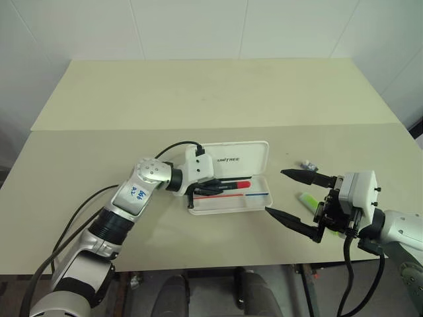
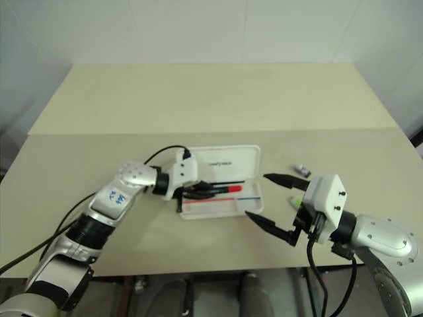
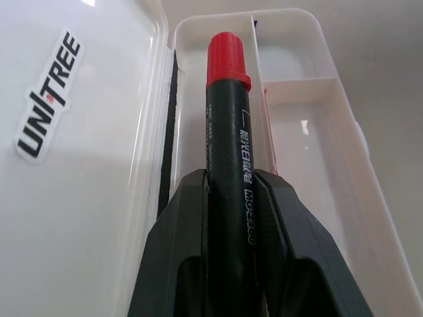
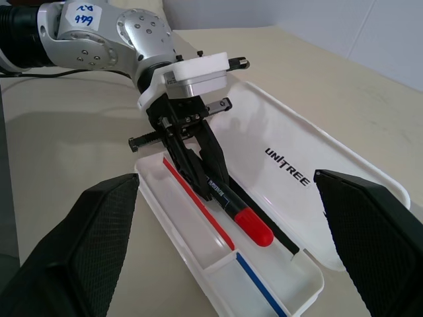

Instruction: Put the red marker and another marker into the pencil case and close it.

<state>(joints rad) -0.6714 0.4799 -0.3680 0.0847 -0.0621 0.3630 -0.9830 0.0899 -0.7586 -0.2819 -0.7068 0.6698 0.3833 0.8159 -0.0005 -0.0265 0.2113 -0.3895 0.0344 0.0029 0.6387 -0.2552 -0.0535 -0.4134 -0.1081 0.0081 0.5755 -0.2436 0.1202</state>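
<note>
Beige table (image 1: 218, 99) against a white wall. The case (image 1: 231, 158) lies open on it, lid flat on the far side of the tray. The left gripper (image 4: 211, 181) is clamped on the black barrel of the red marker (image 4: 241, 214), holding it over the tray, red cap pointing away from the fingers. The right gripper (image 1: 285, 195) stands wide, nothing held, just beside the case's right end. The green highlighter (image 1: 307, 199) lies on the table between its two fingers.

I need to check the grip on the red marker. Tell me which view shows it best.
The left wrist view: the red marker runs up between the left claw fingers over the open pencil case. The right wrist view shows it side-on, cap free. Both eye views show it small.
</note>
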